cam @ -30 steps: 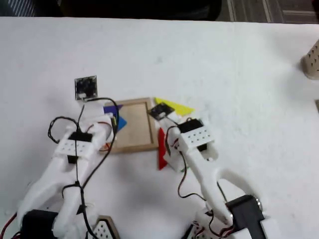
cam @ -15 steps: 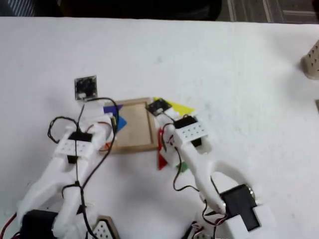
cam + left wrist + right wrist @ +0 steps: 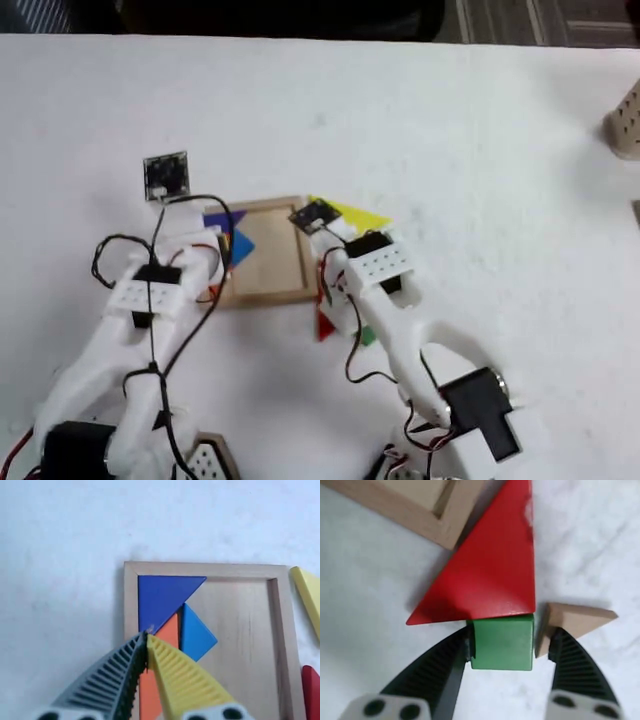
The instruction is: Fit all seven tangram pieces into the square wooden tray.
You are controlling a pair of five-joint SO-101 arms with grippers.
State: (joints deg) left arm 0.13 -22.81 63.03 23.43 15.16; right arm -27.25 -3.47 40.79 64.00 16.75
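Observation:
The square wooden tray (image 3: 262, 292) (image 3: 131, 610) holds a dark blue triangle (image 3: 162, 597), a light blue piece (image 3: 196, 637) and an orange piece (image 3: 167, 635) in one corner. My left gripper (image 3: 146, 639) is shut, its tips over the orange piece beside the dark blue triangle. A red triangle (image 3: 495, 575) (image 3: 325, 323) lies just outside the tray's corner (image 3: 415, 510). A green square (image 3: 501, 642) (image 3: 368, 336) touches the red triangle. My right gripper (image 3: 510, 631) is open around the green square, with a tan wooden triangle (image 3: 570, 622) next to one finger. A yellow triangle (image 3: 358, 214) lies off the tray's far right corner.
The white table has free room to the right and at the far side. A small black camera board (image 3: 166, 175) on a cable sits left of the tray. A pale pegged object (image 3: 626, 125) stands at the right edge.
My right arm has shifted left toward the tray, and the green square now shows beside it. The left arm has barely moved.

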